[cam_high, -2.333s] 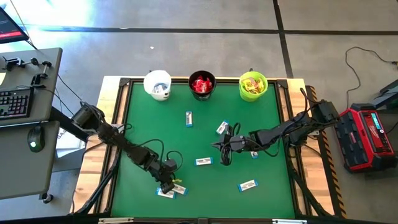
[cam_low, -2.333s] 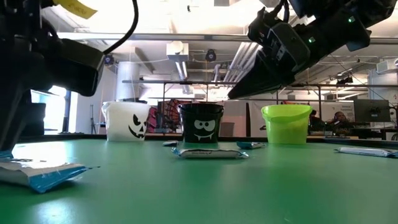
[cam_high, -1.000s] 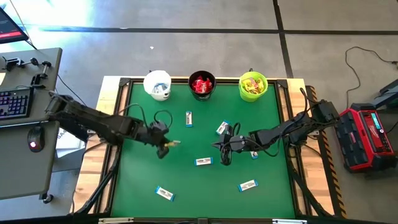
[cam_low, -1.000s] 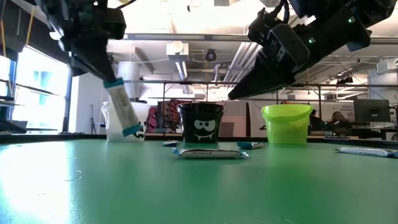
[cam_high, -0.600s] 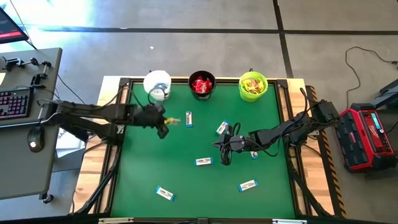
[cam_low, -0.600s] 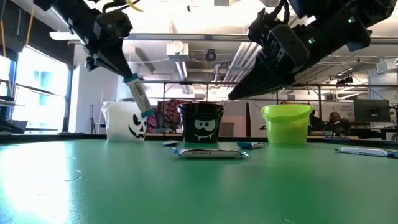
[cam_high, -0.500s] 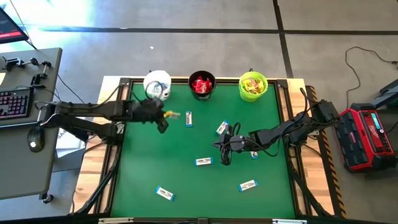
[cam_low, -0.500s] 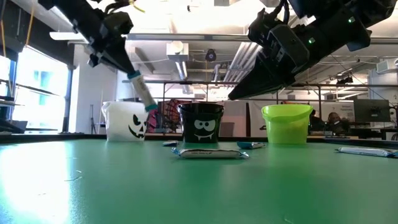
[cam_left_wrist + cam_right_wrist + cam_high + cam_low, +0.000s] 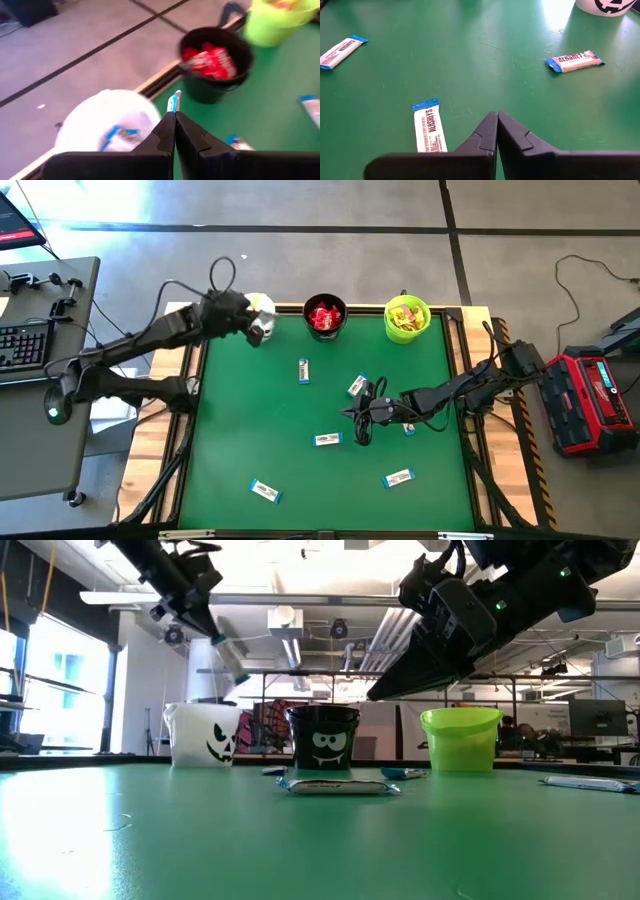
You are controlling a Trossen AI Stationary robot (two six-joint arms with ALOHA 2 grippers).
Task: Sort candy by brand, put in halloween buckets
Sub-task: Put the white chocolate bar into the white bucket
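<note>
You have the left pincer (image 9: 256, 326) up at the far left corner of the table (image 9: 240, 430), above the white bucket (image 9: 262, 308), and its fingers are pressed together on the end of one white-and-blue bar (image 9: 173, 102), so that most of its length stands out past the tips. I judge you hold it there because this bucket takes the white-and-blue kind: in the left wrist view another such bar (image 9: 119, 136) lies already inside it, while the black bucket (image 9: 324, 316) next to it holds the red packets (image 9: 323, 315) and the lime green bucket (image 9: 406, 318) holds the yellow-and-pink packets (image 9: 405, 316). The held bar is just over the rim of the white bucket, on the side toward the black one, so you may need to bring it more over the middle of the opening before you let go. Your right pincer (image 9: 358, 426) waits low over the middle of the table, fully closed and holding nothing. Bars of the same kind lie loose on the green surface near it, one (image 9: 430, 128) just beside its tips and another (image 9: 575, 60) farther away toward the buckets.
</note>
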